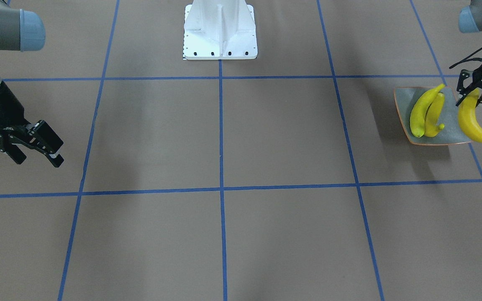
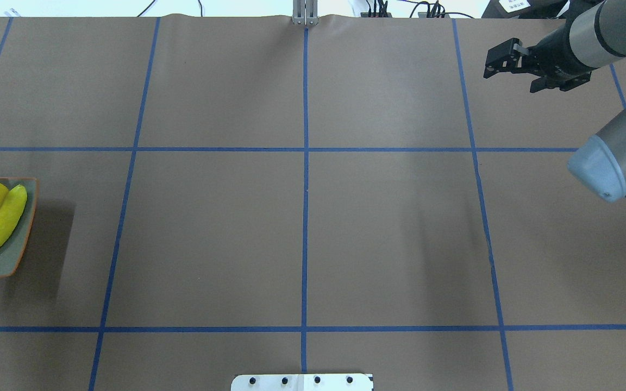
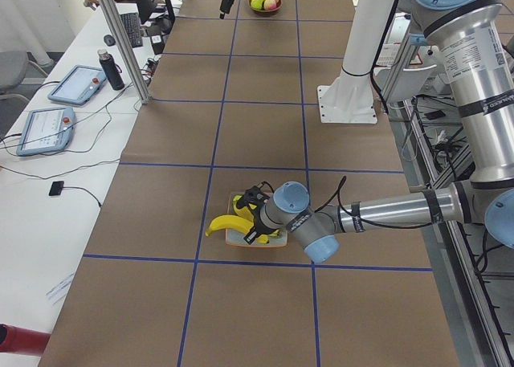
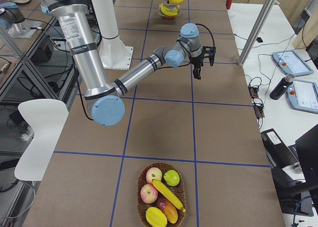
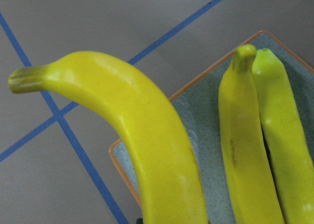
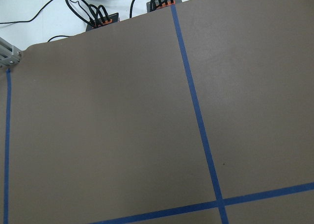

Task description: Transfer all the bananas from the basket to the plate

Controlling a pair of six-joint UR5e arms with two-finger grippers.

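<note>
Within my left gripper point(image 1: 474, 97), fingers pinching its upper end, a glossy yellow curved banana point(image 1: 473, 121) hangs lengthwise downward, free tip pointing past the rim of the square grey-green plate point(image 1: 452, 130).

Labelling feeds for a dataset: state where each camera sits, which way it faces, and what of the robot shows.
Front-facing: across the table, facing the robot's base; left gripper, right gripper show.
Overhead: behind the robot, looking forward and down; right arm shows.
Exterior left: table's left end; left arm near.
Exterior right: right end; right arm near.
Left wrist: down on held banana, plate.
Right wrist: down on table, cables.
Shared: plate in front-facing, overhead.
</note>
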